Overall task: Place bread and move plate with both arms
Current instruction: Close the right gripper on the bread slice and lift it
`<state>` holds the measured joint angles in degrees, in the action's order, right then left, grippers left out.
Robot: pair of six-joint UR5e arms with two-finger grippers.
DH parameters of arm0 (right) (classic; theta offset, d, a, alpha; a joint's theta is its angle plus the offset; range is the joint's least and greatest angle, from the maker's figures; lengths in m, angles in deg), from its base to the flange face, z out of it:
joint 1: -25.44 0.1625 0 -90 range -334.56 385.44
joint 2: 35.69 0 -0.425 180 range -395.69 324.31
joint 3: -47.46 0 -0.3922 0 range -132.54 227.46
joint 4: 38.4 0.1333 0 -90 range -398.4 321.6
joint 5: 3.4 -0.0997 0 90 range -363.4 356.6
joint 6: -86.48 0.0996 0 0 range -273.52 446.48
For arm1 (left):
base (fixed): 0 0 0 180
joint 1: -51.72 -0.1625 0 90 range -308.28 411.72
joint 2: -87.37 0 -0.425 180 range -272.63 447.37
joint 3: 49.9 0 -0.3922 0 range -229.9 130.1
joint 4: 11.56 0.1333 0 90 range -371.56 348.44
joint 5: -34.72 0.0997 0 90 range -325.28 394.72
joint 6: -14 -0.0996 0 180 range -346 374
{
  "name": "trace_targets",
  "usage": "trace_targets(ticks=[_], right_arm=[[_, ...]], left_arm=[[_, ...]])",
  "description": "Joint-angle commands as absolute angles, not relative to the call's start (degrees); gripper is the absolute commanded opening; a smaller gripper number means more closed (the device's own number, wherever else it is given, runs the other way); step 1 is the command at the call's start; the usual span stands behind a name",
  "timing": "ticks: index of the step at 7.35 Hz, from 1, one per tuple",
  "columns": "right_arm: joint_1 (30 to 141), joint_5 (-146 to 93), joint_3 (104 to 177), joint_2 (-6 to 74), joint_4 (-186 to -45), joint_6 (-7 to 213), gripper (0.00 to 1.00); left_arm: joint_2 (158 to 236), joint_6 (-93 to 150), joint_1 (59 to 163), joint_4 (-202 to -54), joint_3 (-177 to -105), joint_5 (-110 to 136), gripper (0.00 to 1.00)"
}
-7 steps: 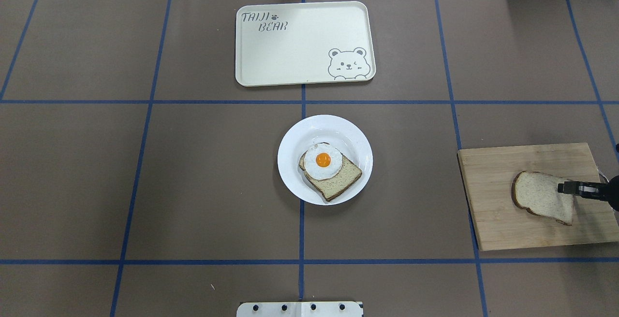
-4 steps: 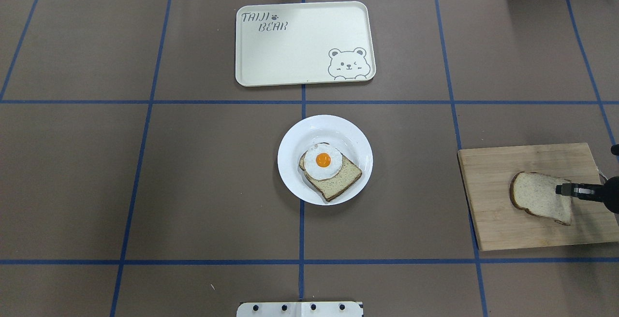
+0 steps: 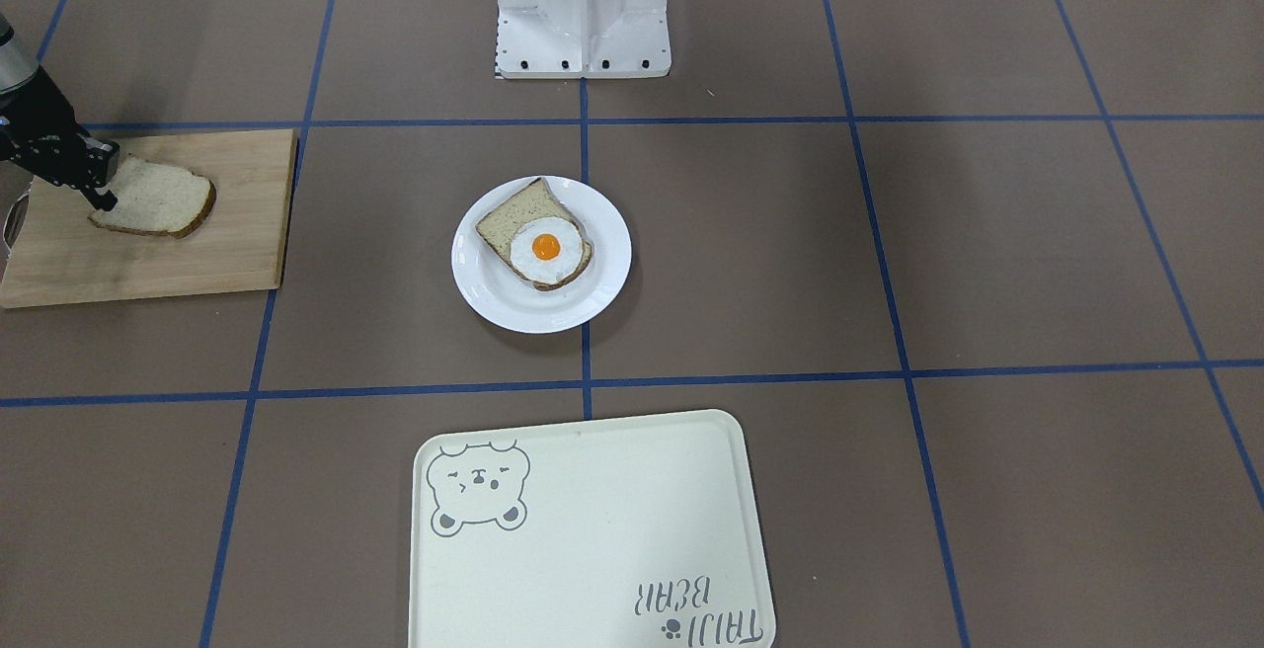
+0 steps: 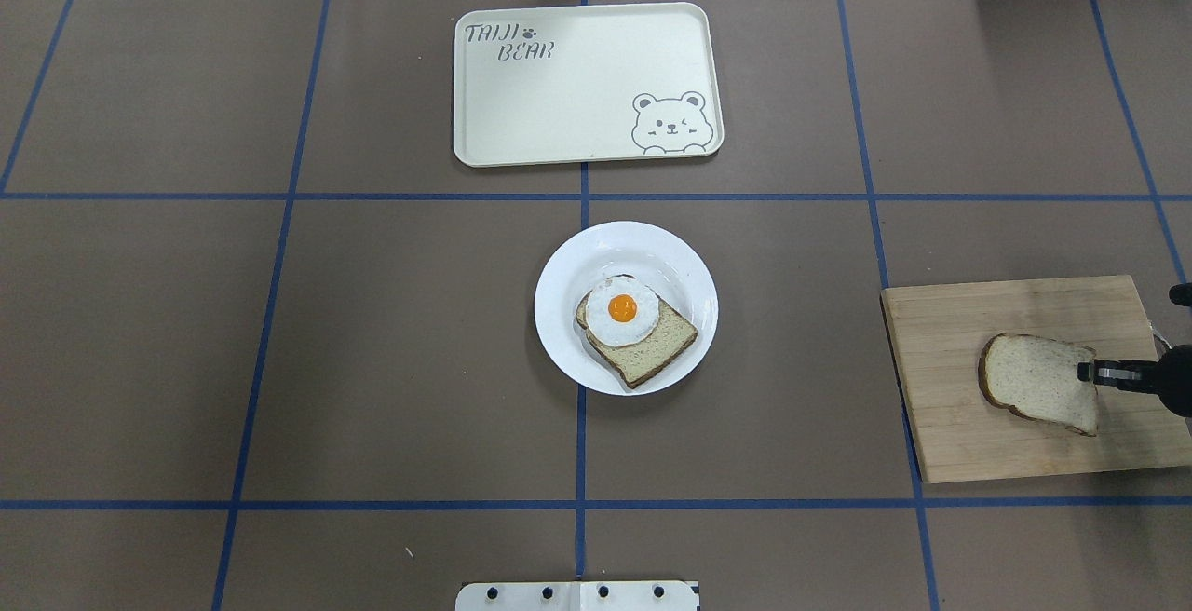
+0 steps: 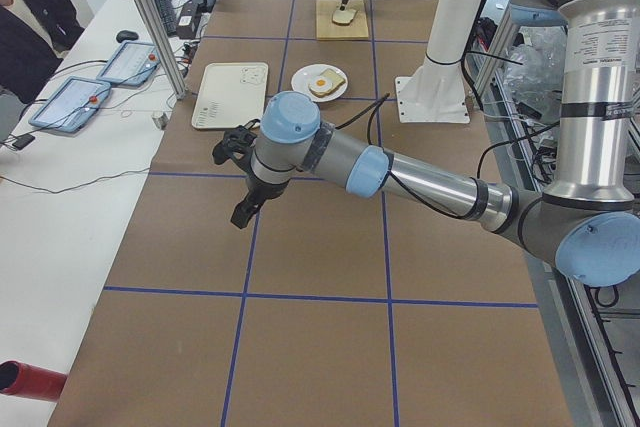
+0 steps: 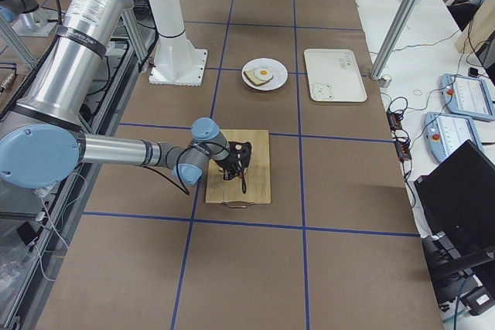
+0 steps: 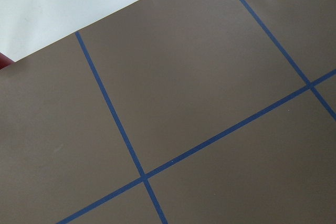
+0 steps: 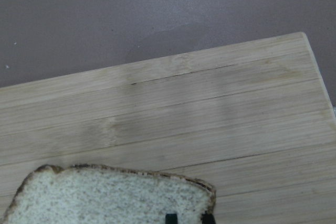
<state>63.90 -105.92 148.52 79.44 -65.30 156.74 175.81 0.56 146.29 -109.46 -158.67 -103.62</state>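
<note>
The plain bread (image 4: 1029,392) is over the wooden cutting board (image 4: 978,313) at the table's right. My right gripper (image 4: 1085,372) is shut on its right edge, which is slightly raised. The front-facing view shows the same grip (image 3: 99,196) on the bread (image 3: 153,199). The right wrist view shows the bread (image 8: 105,198) with the fingertips (image 8: 170,217) at its crust. The white plate (image 4: 643,243) sits at the table's middle and holds a slice topped with a fried egg (image 4: 622,308). My left gripper (image 5: 232,185) hovers over bare table far to the left; I cannot tell whether it is open.
A cream tray with a bear drawing (image 4: 587,80) lies beyond the plate at the far middle. The robot's white base (image 3: 583,6) stands at the near edge. Blue tape lines grid the brown table cover.
The bread has shifted slightly to the left over the board in the right gripper's hold. The plate and tray have not moved.
</note>
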Motion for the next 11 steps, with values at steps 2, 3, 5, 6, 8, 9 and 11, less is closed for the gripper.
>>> trace_targets(ticks=[2, 3, 5, 6, 8, 9, 11], right_arm=[[65.0, -108.9, 149.1, 79.9, -64.3, 154.3, 0.0], [68.2, -114.0, 148.8, 80.0, -61.3, 153.8, 0.0], [74.1, -122.7, 148.4, 79.1, -57.8, 152.2, 0.0], [77.0, -127.2, 148.3, 77.9, -56.3, 152.2, 0.0], [86.7, -139.5, 148.3, 75.3, -55.5, 152.7, 0.0], [87.5, -140.2, 148.5, 74.0, -55.4, 153.4, 0.0], [87.7, -139.0, 148.6, 68.5, -56.1, 163.6, 0.0]], left_arm=[[175.8, 0.6, 146.3, -109.5, -158.4, -103.6, 0.99], [175.8, 0.6, 146.3, -109.5, -158.4, -103.6, 0.99], [175.8, 0.6, 146.4, -109.5, -158.5, -103.6, 0.99], [175.8, 0.6, 146.3, -109.5, -158.5, -103.6, 0.99], [175.8, 0.6, 146.4, -109.5, -158.8, -103.7, 0.99], [175.8, 0.6, 146.4, -109.5, -158.8, -103.7, 0.99], [174.1, 0.5, 146.4, -109.6, -159.4, -103.8, 0.99]])
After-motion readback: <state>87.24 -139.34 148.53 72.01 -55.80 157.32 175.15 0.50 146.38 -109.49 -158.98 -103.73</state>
